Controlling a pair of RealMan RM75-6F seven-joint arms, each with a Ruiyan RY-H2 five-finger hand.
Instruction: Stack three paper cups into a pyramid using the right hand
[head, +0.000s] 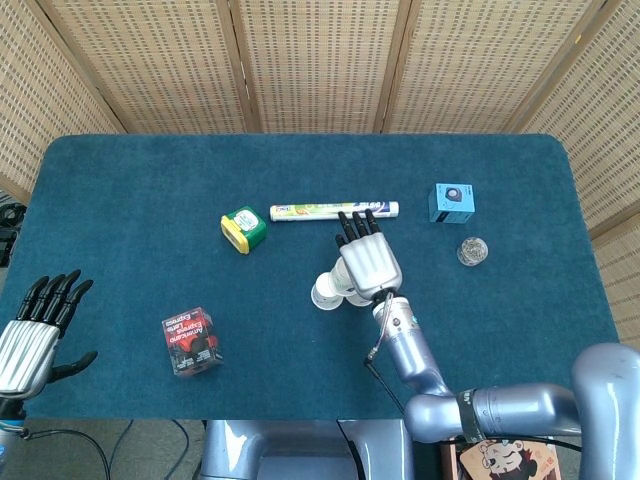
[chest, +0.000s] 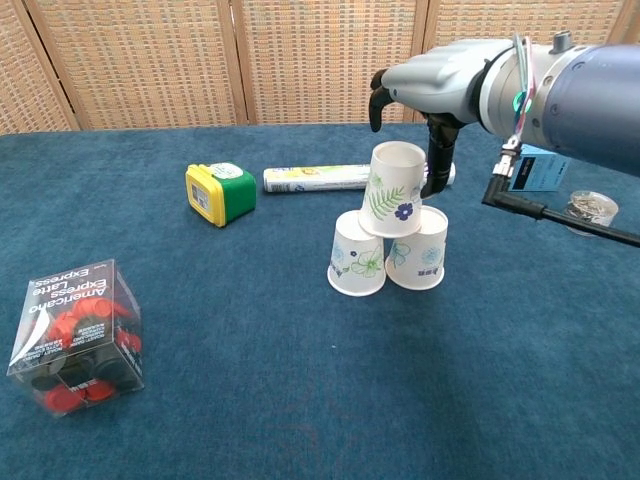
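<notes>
Paper cups make a pyramid on the blue bench (chest: 250, 400): the top cup (chest: 392, 188) sits on two bottom cups (chest: 388, 262). The right hand (chest: 425, 95) is spread above it, holding nothing. Next, I think it should lift away slowly

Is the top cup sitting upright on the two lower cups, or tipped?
Upright: the top cup sits straight, resting across both lower cups.
</notes>
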